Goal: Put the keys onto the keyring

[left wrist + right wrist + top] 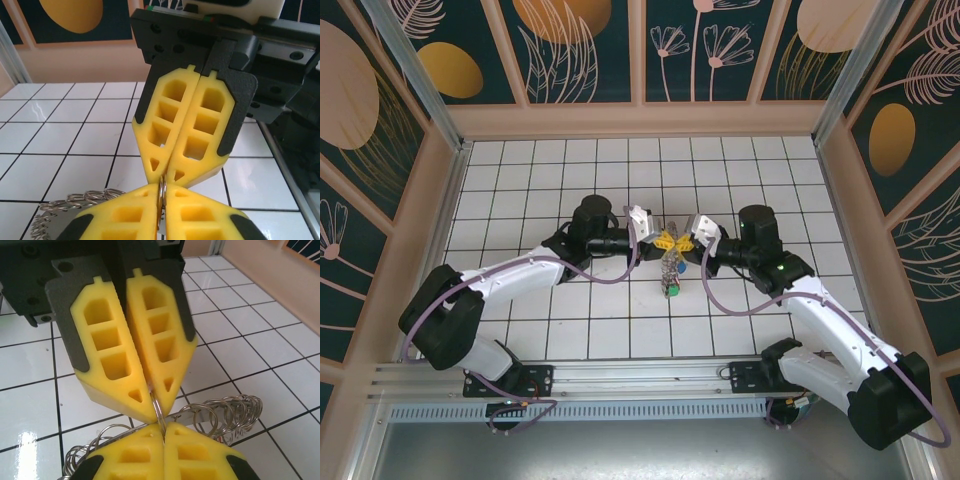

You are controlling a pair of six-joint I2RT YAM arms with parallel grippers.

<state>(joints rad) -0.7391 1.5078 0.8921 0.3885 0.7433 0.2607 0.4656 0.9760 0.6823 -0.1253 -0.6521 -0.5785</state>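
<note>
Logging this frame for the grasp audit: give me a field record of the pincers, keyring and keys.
left pincer: slightly open around the keyring, tips meeting the right one's
right pincer: shut on the keyring
keyring: thin wire pinched between the right yellow fingers, loosely between the left ones
keys: bunch trailing from the pincers toward the arm bases, green tag at its end
contact of keys with table: cannot tell
location: around the middle of the tiled table
</note>
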